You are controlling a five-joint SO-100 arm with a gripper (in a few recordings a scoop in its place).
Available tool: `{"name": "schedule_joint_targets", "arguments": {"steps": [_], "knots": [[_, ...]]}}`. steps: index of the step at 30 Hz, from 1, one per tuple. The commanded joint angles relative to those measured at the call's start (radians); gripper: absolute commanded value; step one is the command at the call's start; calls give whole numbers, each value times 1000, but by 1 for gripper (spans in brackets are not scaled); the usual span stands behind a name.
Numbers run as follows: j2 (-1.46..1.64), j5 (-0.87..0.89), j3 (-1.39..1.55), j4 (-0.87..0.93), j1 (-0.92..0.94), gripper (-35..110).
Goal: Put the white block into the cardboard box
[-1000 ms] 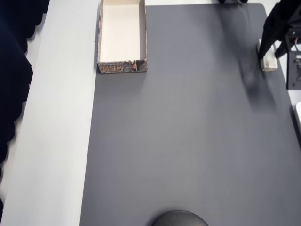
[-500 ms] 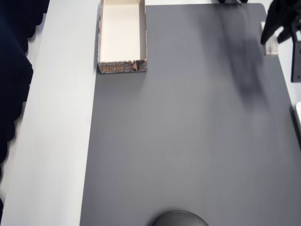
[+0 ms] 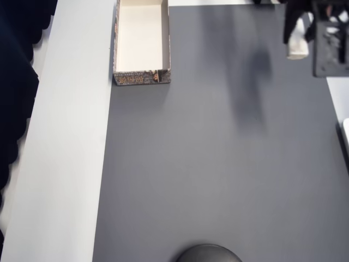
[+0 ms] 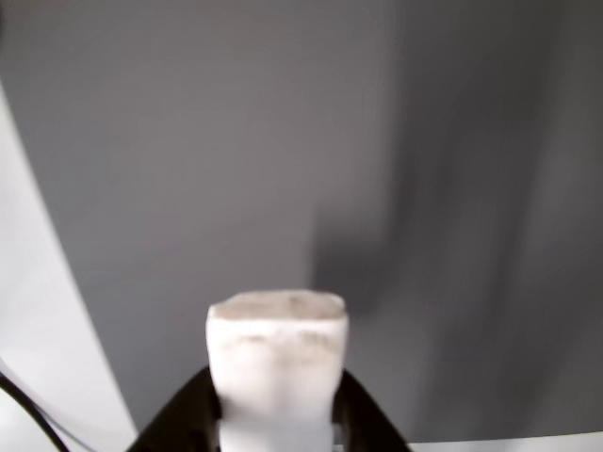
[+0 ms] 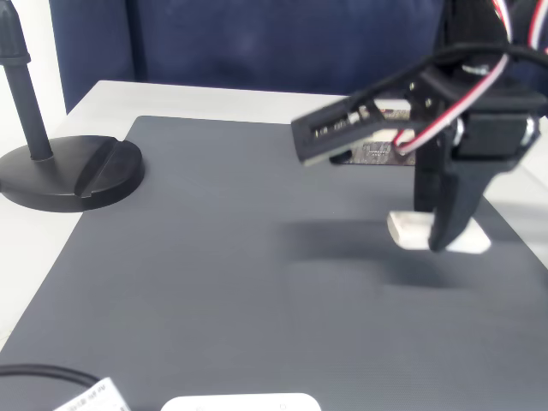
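Over the grey mat (image 3: 218, 164), the arm (image 5: 462, 94) is swinging away from the right edge toward the box (image 3: 140, 81), which is sitting empty at the far left in the overhead view. The gripper (image 5: 445, 231) is clamping the block (image 4: 275, 363), now lifted clear of the mat; the carry is looking well begun.

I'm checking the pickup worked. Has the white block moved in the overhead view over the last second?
Yes. The white block, clamped in the gripper, has shifted up and left, toward the cardboard box, which stayed put.

One white block (image 3: 298, 45), one cardboard box (image 3: 142, 78).
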Motion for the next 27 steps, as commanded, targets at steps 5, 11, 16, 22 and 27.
{"name": "schedule_joint_targets", "arguments": {"steps": [5, 11, 16, 22, 27], "knots": [[75, 227, -143, 8, 301, -2], [31, 388, -244, -6, 526, -2], [-107, 551, -397, -3, 686, -2], [-281, 703, -575, -2, 816, -2], [-462, 833, -833, 2, 867, -2]]}}
